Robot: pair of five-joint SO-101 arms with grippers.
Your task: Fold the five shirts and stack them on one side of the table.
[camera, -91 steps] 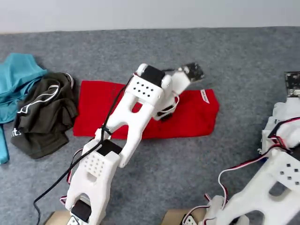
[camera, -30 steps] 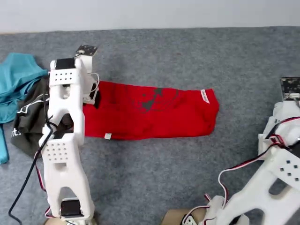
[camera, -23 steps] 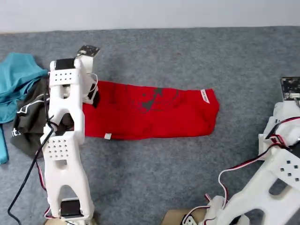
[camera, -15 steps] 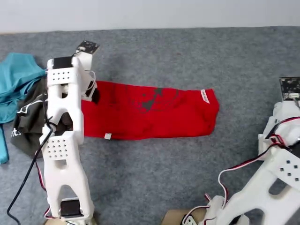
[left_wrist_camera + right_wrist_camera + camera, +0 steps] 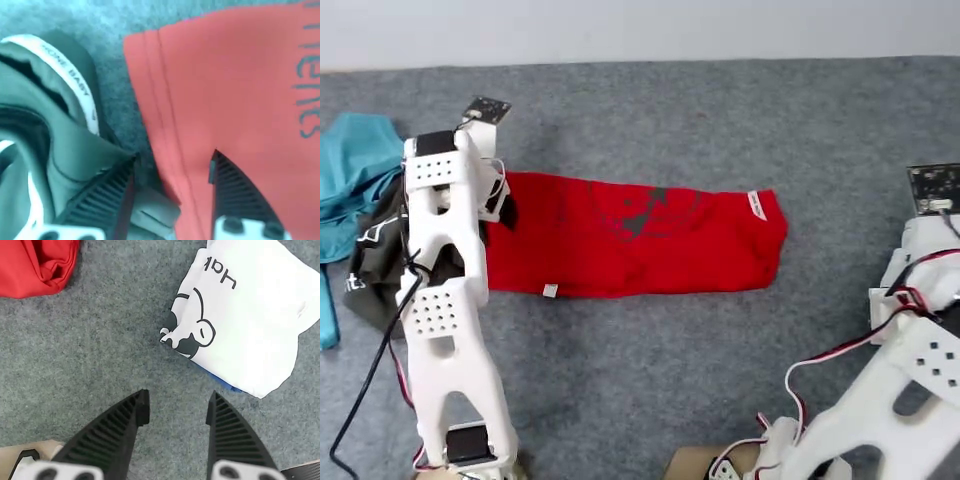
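My left end effector point(image 5: 173, 156) has swung from the red shirt's point(image 5: 640, 235) middle to its left hem, jaws apart, beside the dark shirt point(image 5: 375, 260). Red shirt lies mid-worktop point(image 5: 720, 120) (a long band). Right end effector point(image 5: 177, 400) hangs spread near the white shirt point(image 5: 250, 315).

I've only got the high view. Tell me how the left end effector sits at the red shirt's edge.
Observer: The left end effector is open, one finger over the red shirt, the other over the dark shirt beside it.
Operator: Now report what's under the right end effector.
Observer: The right end effector is open above bare grey carpet; a folded white shirt with black print lies close by.
Operator: Check beneath that white shirt.
Observer: A blue edge peeks out from under it.
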